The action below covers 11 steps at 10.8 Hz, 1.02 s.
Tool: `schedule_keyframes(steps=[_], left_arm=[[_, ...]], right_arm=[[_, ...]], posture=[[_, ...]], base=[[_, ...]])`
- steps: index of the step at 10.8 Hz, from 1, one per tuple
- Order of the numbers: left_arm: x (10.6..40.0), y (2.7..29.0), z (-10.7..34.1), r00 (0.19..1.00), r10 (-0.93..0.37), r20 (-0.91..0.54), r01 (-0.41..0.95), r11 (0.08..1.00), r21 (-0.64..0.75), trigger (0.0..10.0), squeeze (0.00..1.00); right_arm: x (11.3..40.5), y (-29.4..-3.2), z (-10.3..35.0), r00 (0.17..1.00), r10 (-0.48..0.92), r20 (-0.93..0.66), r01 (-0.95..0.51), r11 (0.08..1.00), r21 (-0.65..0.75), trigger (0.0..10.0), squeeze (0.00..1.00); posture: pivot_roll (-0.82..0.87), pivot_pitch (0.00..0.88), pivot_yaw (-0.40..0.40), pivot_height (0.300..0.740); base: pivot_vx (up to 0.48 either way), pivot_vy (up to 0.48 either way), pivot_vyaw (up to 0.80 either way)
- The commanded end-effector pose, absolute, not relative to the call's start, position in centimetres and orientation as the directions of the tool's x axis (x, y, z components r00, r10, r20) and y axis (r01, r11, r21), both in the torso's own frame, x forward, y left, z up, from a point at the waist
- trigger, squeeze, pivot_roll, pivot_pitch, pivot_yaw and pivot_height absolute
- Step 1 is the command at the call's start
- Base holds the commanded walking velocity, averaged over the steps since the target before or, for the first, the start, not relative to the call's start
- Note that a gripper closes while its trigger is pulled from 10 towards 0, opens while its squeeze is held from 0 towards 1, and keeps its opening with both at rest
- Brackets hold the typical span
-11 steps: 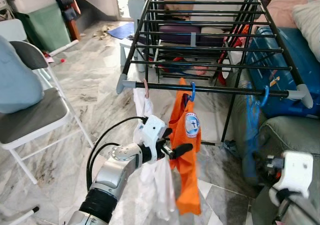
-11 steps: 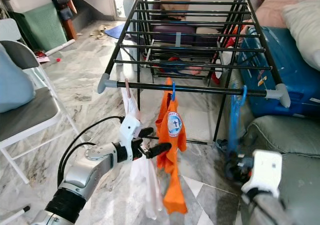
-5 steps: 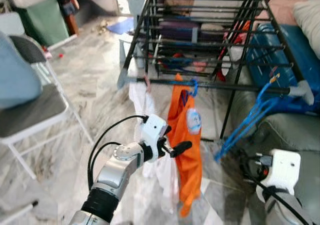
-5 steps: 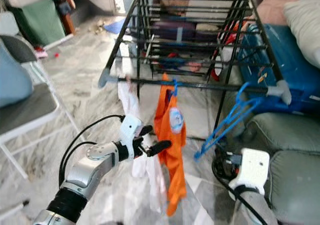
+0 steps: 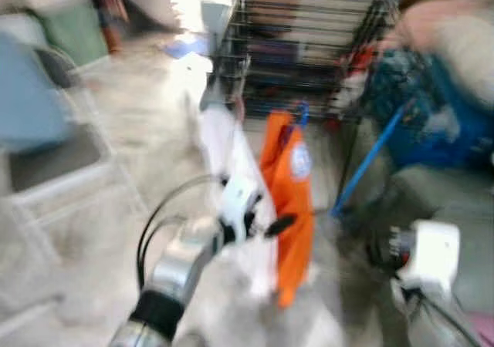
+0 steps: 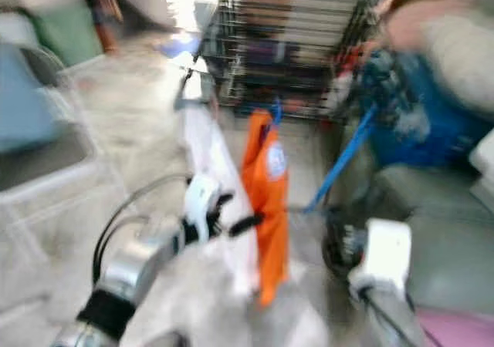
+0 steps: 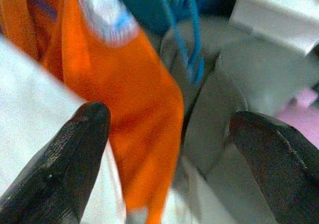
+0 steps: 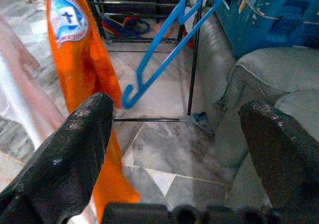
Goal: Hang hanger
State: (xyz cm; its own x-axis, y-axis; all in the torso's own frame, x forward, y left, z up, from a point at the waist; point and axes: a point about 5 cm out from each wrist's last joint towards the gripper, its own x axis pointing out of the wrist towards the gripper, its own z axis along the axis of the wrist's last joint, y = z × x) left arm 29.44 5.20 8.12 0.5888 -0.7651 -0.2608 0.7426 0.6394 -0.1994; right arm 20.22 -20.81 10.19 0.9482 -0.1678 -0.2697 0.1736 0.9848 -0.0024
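Views: both eye views are strongly blurred; the wrist views are sharper.
Rack [image 5: 309, 23]: a black drying rack stands ahead on the marble floor [image 8: 164, 149]; its front bar carries the clothes.
Orange shirt [image 5: 289, 200]: hangs from the front bar on a blue hook, with a round blue and white badge on the chest.
White cloth [image 5: 231, 154]: hangs just beside the orange shirt, on the robot's left of it.
Hanger [image 8: 164, 55]: the blue hanger is tilted, on the right of the orange shirt; its upper part is up by the rack, its lower hooked end hangs free above the floor. No gripper touches it.
Left gripper [image 7: 164, 134]: it is raised in front of the white cloth and the orange shirt; the two black fingers [image 7: 75, 154] are spread wide with nothing between them.
Right gripper [image 8: 179, 134]: low, on the right, near the grey sofa [image 8: 269, 84]; fingers released and far apart, empty, with the hanger ahead of them.
Chair [image 5: 54, 146]: a folding chair on the left side.
Blue suitcase [image 8: 269, 15]: behind the sofa, beside the rack.
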Motion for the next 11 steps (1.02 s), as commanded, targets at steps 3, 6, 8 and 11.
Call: schedule_keyframes(steps=[3,6,8,11], left_arm=[[30.2,5.3,9.0,0.605,-0.756,-0.25,0.746,0.647,-0.154,10.0,0.0],[30.7,5.6,9.2,0.623,-0.743,-0.245,0.738,0.662,-0.129,10.0,0.0],[30.8,6.1,9.1,0.637,-0.728,-0.253,0.728,0.676,-0.115,10.0,0.0],[31.8,7.2,9.2,0.669,-0.697,-0.258,0.706,0.704,-0.072,10.0,0.0]], right_arm=[[20.2,-20.6,10.2,0.947,-0.166,-0.275,0.177,0.984,0.015,10.0,1.0],[20.3,-19.9,10.2,0.954,-0.131,-0.27,0.147,0.988,0.04,10.0,0.0],[20.5,-19.6,10.2,0.956,-0.116,-0.27,0.134,0.99,0.048,10.0,0.0],[20.6,-18.7,10.1,0.961,-0.075,-0.268,0.094,0.994,0.059,10.0,0.0]], posture=[[-0.05,0.0,-0.014,0.74],[-0.04,0.0,-0.016,0.74],[-0.04,0.0,-0.015,0.74],[-0.03,0.0,-0.013,0.74]], base=[[-0.337,0.0,0.0],[-0.34,0.0,0.0],[-0.341,0.0,0.0],[-0.334,0.0,0.0]])
